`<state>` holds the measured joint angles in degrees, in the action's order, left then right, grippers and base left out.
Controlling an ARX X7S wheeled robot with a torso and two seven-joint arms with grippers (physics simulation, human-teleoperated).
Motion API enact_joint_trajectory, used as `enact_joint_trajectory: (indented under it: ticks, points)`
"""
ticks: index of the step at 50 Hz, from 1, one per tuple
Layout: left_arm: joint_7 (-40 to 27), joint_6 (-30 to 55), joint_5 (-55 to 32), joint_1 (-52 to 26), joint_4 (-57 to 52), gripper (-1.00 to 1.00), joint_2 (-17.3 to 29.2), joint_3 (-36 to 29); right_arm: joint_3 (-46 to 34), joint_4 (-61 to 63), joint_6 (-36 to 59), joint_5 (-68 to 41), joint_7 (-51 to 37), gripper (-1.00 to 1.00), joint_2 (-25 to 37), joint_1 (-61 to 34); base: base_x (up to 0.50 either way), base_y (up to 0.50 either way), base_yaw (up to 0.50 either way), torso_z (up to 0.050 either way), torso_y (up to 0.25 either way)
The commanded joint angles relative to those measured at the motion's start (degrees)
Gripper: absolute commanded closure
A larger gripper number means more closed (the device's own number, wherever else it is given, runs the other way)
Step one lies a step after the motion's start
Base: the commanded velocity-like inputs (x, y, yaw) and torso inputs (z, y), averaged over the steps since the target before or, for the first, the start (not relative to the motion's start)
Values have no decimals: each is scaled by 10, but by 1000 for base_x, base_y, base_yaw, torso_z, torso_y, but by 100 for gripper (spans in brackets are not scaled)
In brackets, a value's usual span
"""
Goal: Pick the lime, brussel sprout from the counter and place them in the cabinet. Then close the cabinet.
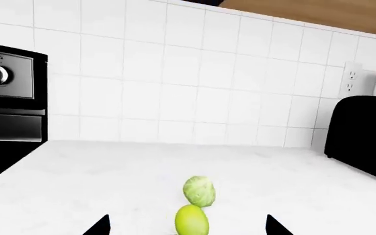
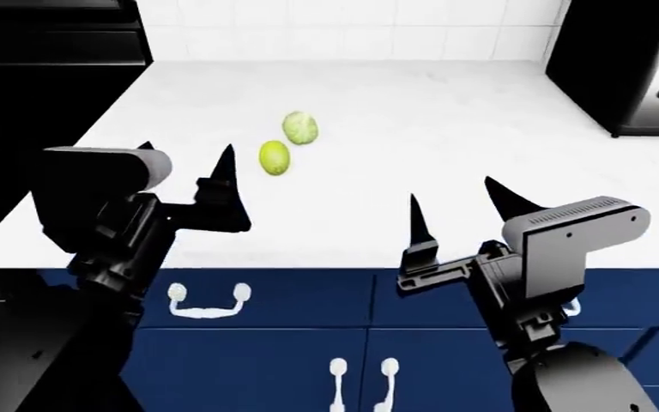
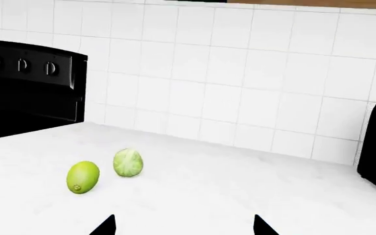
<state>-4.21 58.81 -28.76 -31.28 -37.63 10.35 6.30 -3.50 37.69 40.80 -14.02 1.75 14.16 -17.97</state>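
On the white tabletop (image 2: 444, 146), the lime (image 2: 274, 158) lies just beside the brussel sprout (image 2: 299, 128). The left hand (image 2: 186, 184) hovers nearby, spread and empty; the right hand (image 2: 458, 210) likewise. Closing on the lime could nudge the sprout rolling away.

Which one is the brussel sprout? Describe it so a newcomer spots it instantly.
Look at the white counter, toward its left half, ahead of the left hand. Two small green things lie there close together. The brussel sprout is the farther, paler ball with leafy veins; the lime beside it is smooth and yellow-green.
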Motion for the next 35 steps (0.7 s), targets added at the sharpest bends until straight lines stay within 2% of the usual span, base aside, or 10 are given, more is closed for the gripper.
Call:
enact_joint_trajectory:
  ticks: [1, 6, 10, 17, 29, 35]
  points:
    - [15, 54, -28, -37, -36, -100, 50, -9, 12, 49, 52, -37, 21, -100, 23, -35, 47, 500, 0, 0, 0]
    - [28, 69, -35, -44, -44, -100, 72, -29, 29, 65, 80, -59, 23, -100, 26, -51, 44, 500, 0, 0, 0]
    - [33, 36, -14, -44, -49, -100, 88, -49, 50, 75, 99, -76, 21, -100, 25, -62, 20, 40, 0, 5, 0]
    - [44, 21, 4, -54, -54, -100, 117, -82, 68, 91, 139, -102, 21, -100, 31, -94, 0, 0, 0, 50, 10]
    - [39, 48, -24, -76, -64, -100, 110, -52, 76, 100, 191, -129, 17, -100, 41, -138, 0, 0, 0, 50, 10]
    - [35, 61, -33, -80, -66, -100, 109, -43, 75, 108, 196, -135, 19, -100, 48, -146, 238, 343, 0, 50, 11]
